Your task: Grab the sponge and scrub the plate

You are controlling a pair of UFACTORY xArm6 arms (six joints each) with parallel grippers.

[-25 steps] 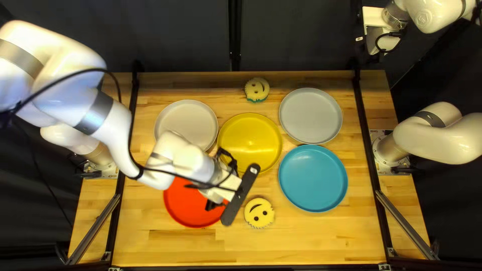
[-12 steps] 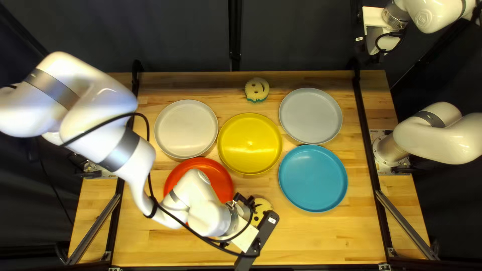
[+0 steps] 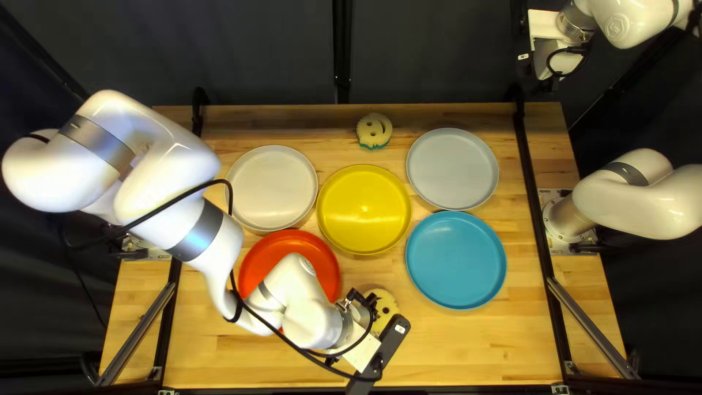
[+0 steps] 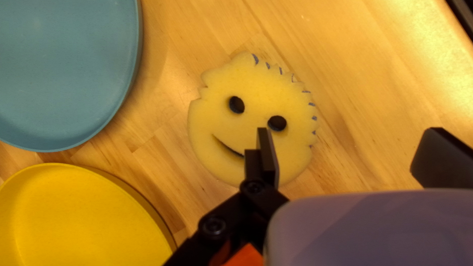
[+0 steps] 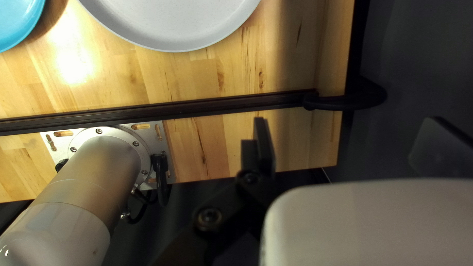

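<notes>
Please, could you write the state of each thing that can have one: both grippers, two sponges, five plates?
left gripper: open
right gripper: open
nearer sponge: lying face up, not gripped
farther sponge: lying face up
white plate: face up
yellow plate: face up
red plate: face up, partly hidden by left arm
blue plate: face up
grey plate: face up

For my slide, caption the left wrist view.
Open left gripper near a smiling sponge, a blue plate and a yellow plate.
</notes>
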